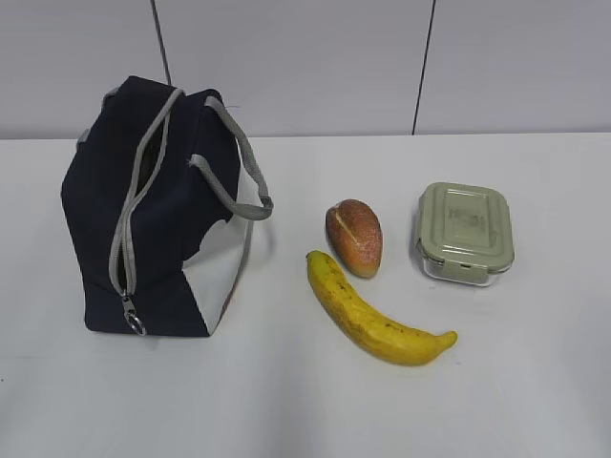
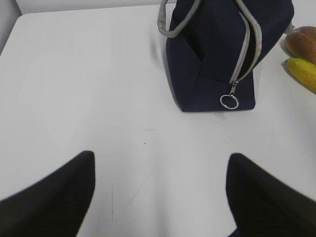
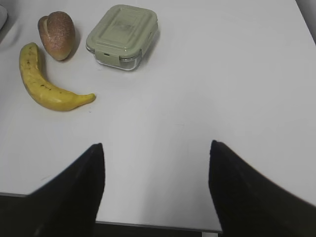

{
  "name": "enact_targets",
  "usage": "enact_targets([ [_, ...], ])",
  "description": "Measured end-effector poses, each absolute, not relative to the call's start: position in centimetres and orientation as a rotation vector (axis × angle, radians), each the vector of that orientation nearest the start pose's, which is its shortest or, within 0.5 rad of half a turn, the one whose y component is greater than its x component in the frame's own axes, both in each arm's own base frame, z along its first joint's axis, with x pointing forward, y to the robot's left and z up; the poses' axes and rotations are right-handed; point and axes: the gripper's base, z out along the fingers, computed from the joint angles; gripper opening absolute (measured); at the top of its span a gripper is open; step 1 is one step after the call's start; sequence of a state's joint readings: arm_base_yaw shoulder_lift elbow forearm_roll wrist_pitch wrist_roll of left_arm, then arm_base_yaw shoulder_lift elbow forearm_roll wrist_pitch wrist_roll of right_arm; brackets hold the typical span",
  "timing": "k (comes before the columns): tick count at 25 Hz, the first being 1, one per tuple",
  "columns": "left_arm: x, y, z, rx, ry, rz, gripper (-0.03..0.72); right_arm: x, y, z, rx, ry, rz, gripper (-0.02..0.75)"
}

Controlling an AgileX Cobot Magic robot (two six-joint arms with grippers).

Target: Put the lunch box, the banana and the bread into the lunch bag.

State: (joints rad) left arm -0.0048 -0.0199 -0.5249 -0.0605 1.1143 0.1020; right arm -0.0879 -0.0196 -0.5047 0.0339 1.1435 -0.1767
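The navy lunch bag (image 1: 162,210) stands at the left of the table, its grey zipper run down to the ring pull (image 1: 135,324). The bag (image 2: 212,59) and its ring pull (image 2: 229,101) also show in the left wrist view. The bread (image 1: 354,237) lies right of the bag, the banana (image 1: 372,313) in front of it, and the green-lidded lunch box (image 1: 465,232) at the right. All three also show in the right wrist view: bread (image 3: 57,34), banana (image 3: 44,84), lunch box (image 3: 122,35). My left gripper (image 2: 160,163) is open and empty, short of the bag. My right gripper (image 3: 157,150) is open and empty near the table's front edge.
The white table (image 1: 305,401) meets a pale panelled wall (image 1: 334,57) at the back. The table's front edge (image 3: 148,224) shows under my right gripper. Neither arm shows in the exterior view.
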Motion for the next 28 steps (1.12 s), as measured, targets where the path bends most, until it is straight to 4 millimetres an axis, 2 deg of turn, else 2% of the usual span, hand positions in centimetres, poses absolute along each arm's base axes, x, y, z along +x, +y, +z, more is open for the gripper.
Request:
enact_targets([
  [17, -1.0, -0.5, 28.2, 0.117, 2.079, -0.015, 0.542, -1.2, 0.4, 27.2, -0.097, 2.102, -0.118, 0.491],
  [22, 0.4, -0.5, 31.3, 0.11, 2.117, -0.025, 0.542, -1.2, 0.4, 27.2, -0.097, 2.102, -0.118, 0.491],
  [25, 2.3, -0.8, 34.0, 0.108, 2.143, -0.061, 0.542, -1.2, 0.4, 27.2, -0.097, 2.102, -0.118, 0.491],
  [28, 5.1, -1.2, 36.3, 0.107, 2.196, -0.136, 0.542, -1.2, 0.4, 27.2, -0.097, 2.102, -0.118, 0.491],
])
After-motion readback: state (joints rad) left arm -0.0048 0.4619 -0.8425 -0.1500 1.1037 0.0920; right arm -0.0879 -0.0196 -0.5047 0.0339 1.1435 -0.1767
